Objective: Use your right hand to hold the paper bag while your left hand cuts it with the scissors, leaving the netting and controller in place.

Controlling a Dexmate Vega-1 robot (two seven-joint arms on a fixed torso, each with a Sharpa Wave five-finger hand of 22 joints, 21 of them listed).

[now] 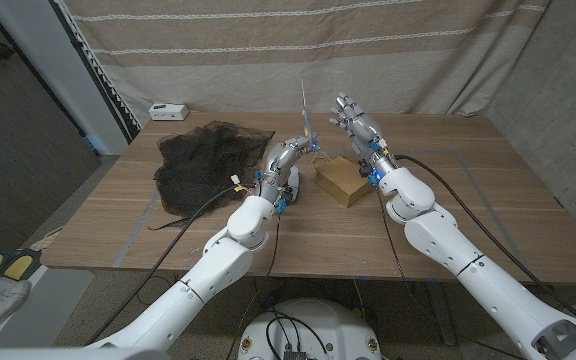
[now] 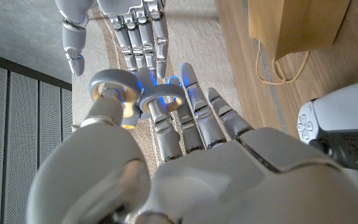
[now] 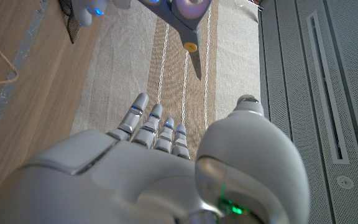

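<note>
Left hand [image 1: 293, 150] holds scissors [image 1: 305, 112] — wooden table [image 1: 468, 200].

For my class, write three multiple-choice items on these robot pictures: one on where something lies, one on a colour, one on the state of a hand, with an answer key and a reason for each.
1. Where does the black netting lie relative to the paper bag?
A. To the robot's left of it
B. On top of it
C. To the robot's right of it

2. What colour is the paper bag?
A. White
B. Brown
C. Blue

3. What is the left robot hand doing?
A. Pressing on the netting
B. Holding the scissors with blades pointing up
C. Gripping the controller

Key:
1 A: head view shows the netting on the picture's left side, the bag at mid-table.
2 B: the bag is tan-brown in head and left wrist views.
3 B: its fingers pass through the scissor loops; the right robot hand is raised, fingers spread, holding nothing.
</note>
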